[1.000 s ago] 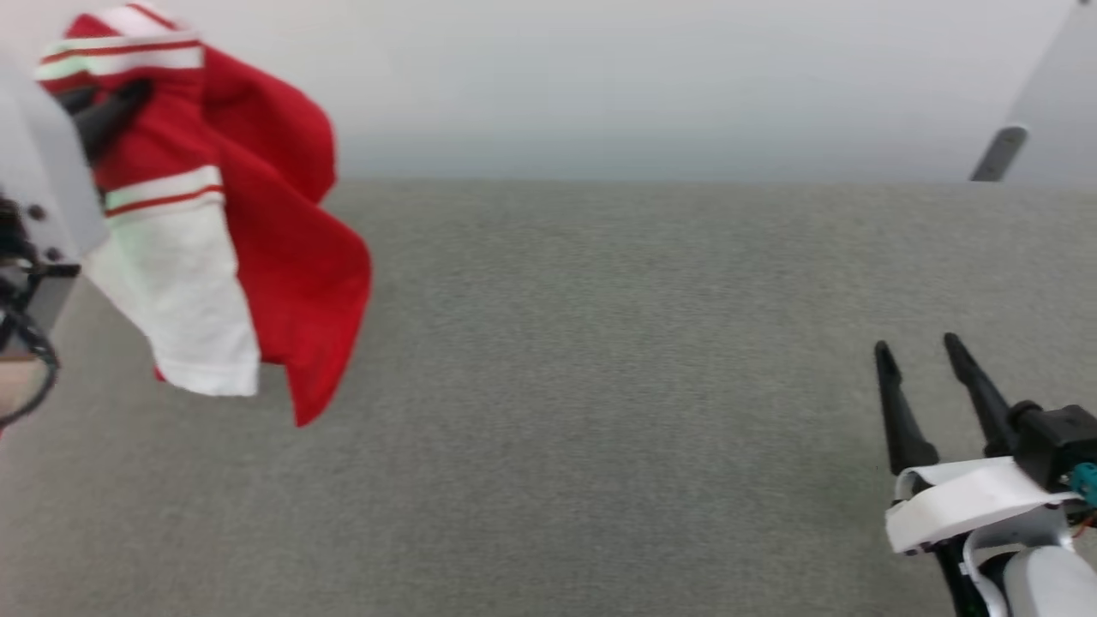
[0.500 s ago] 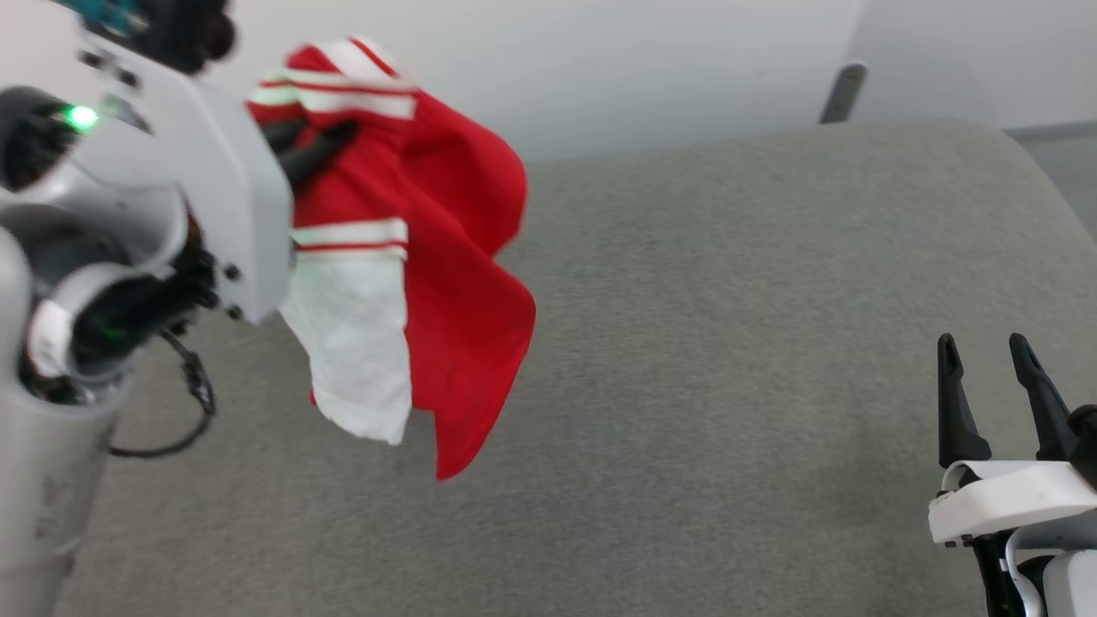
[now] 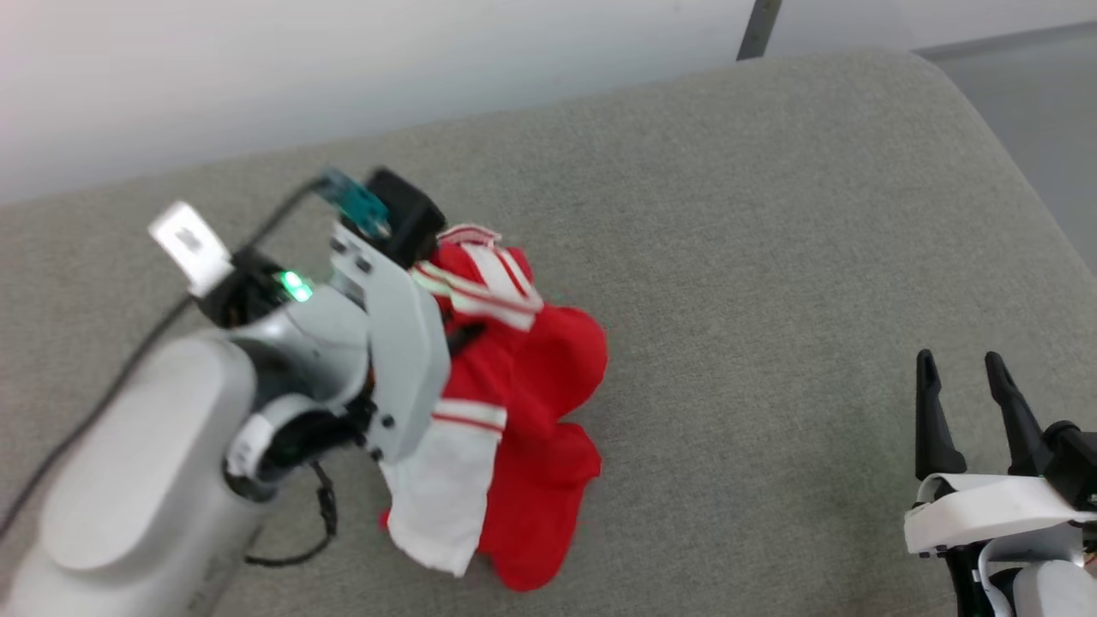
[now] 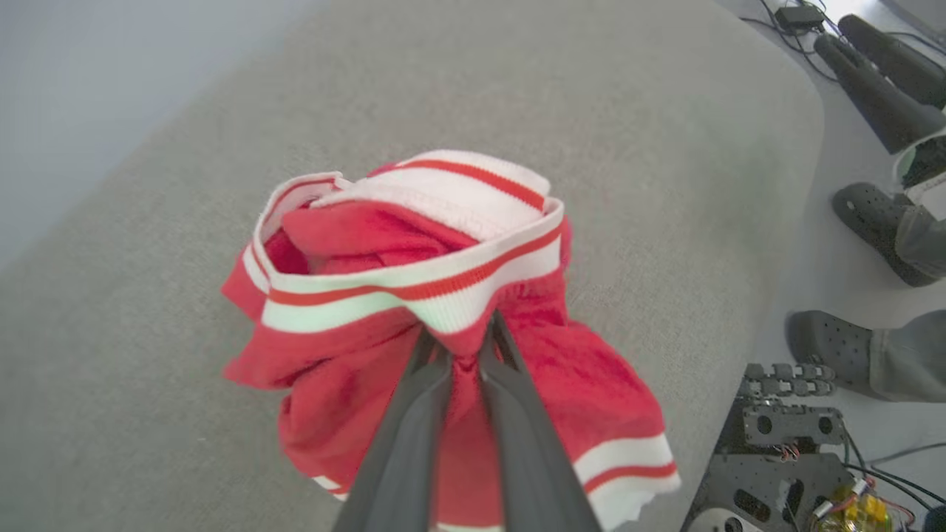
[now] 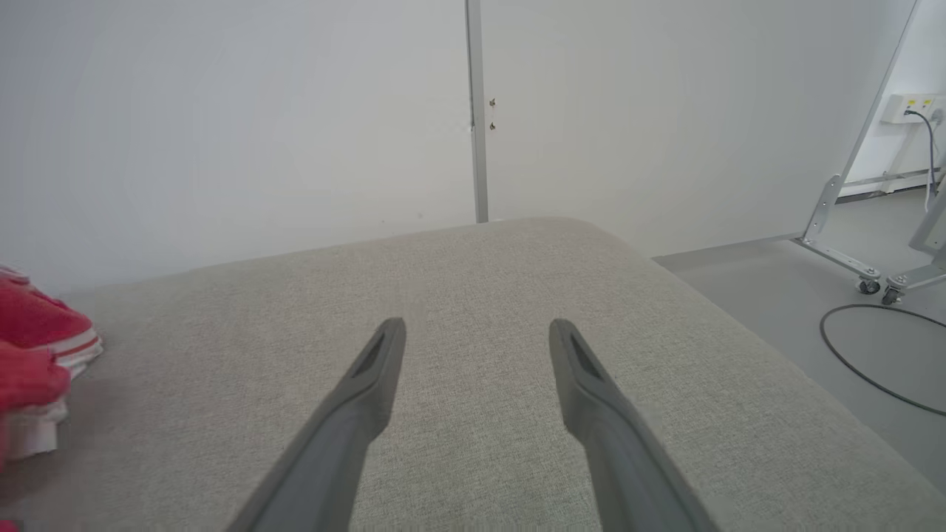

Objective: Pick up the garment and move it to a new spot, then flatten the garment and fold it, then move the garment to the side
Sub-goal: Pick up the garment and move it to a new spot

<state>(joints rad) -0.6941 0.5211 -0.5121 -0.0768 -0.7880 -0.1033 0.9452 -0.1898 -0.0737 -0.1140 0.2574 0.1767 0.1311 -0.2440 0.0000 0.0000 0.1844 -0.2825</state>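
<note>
The garment (image 3: 531, 403) is a bunched red shirt with a white sleeve and red-and-white striped trim. It hangs from my left gripper (image 3: 458, 332), and its lower folds rest on the grey padded surface (image 3: 771, 257). In the left wrist view my left gripper (image 4: 458, 343) is shut on a pinch of red cloth just under the striped trim of the garment (image 4: 355, 236). Any lettering is hidden in the folds. My right gripper (image 3: 958, 364) stands open and holds nothing at the lower right, far from the shirt. In the right wrist view my right gripper (image 5: 477, 332) is over bare surface, with the garment (image 5: 33, 325) at the left edge.
The padded surface rounds off at its right edge (image 3: 1011, 197) onto grey floor. A person's feet in dark clogs (image 4: 872, 222) and an electronics board (image 4: 783, 436) are on the floor beside it. A wheeled metal frame (image 5: 850, 222) and a cable (image 5: 872, 355) are further right.
The head camera has swung, shifting the whole picture. The left arm has come down with the garment, which hung free before and now bunches on the surface. The right gripper stays open.
</note>
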